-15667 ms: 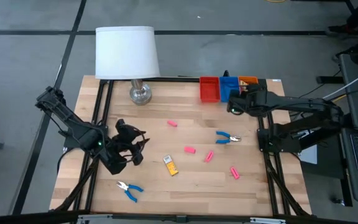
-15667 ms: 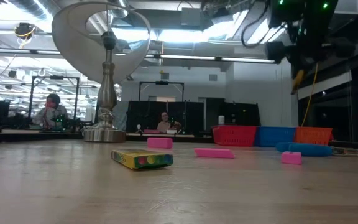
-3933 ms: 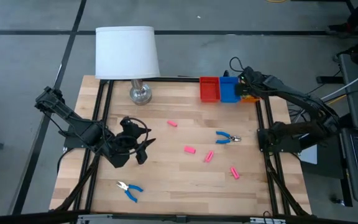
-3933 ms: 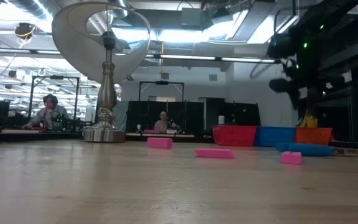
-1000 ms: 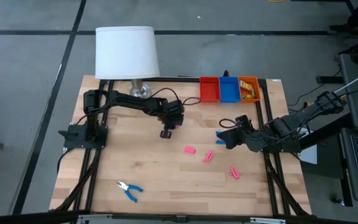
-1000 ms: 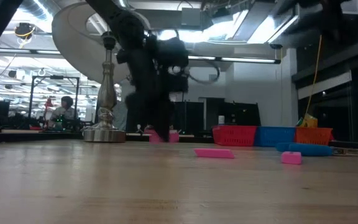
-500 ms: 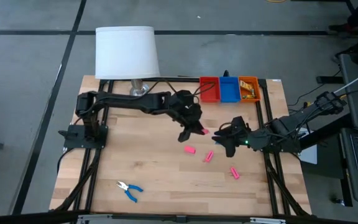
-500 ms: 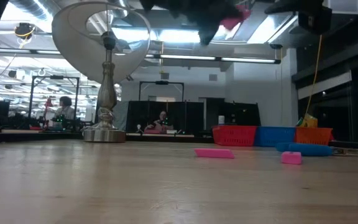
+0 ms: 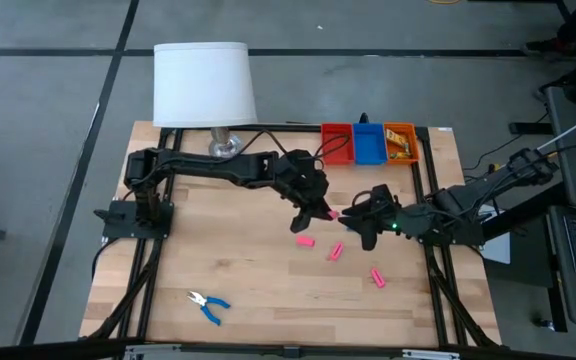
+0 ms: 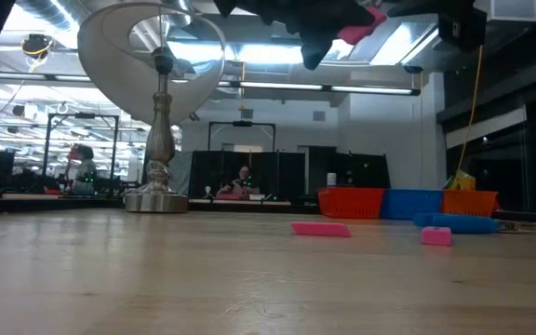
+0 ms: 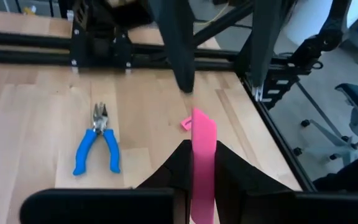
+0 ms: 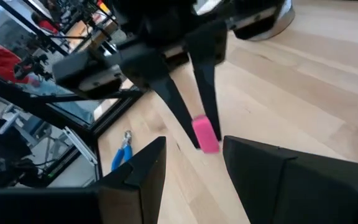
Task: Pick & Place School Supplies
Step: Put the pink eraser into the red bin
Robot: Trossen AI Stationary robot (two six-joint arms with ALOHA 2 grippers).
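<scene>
The left gripper [image 9: 323, 212] sits at frame centre in the high view, clenched on a pink eraser [image 9: 325, 213]. The eraser is lifted clear of the table [image 9: 248, 290]; in the low view it shows at the top edge of the frame [image 10: 359, 28], and the arm above it is cut off. In the left wrist view the eraser [image 11: 203, 165] stands between the two dark fingers [image 11: 174, 171], and its lower end is cut off by the bottom edge of the frame.

The right gripper [image 9: 360, 222] lies just right of centre in the high view, with its jaws apart and nothing between them. The right wrist view shows the gap between its fingers [image 12: 145, 168] facing the held eraser [image 12: 206, 134].

Three more pink erasers lie on the table: one below centre [image 9: 304, 240], one just beside it to the right [image 9: 336, 251], and one further toward the lower right [image 9: 378, 277]. A blue-handled plier [image 9: 208, 304] lies at lower left. A second plier shows only as a blue strip at right in the low view [image 10: 459, 222]; in the high view the right arm covers that area.

The red tray [image 9: 337, 144], blue tray [image 9: 369, 143] and orange tray [image 9: 400, 142] stand at the upper right. Yellow-orange pieces [image 9: 401, 148] lie in the orange tray; their count cannot be made out. The lamp [image 9: 204, 85] stands at upper left.
</scene>
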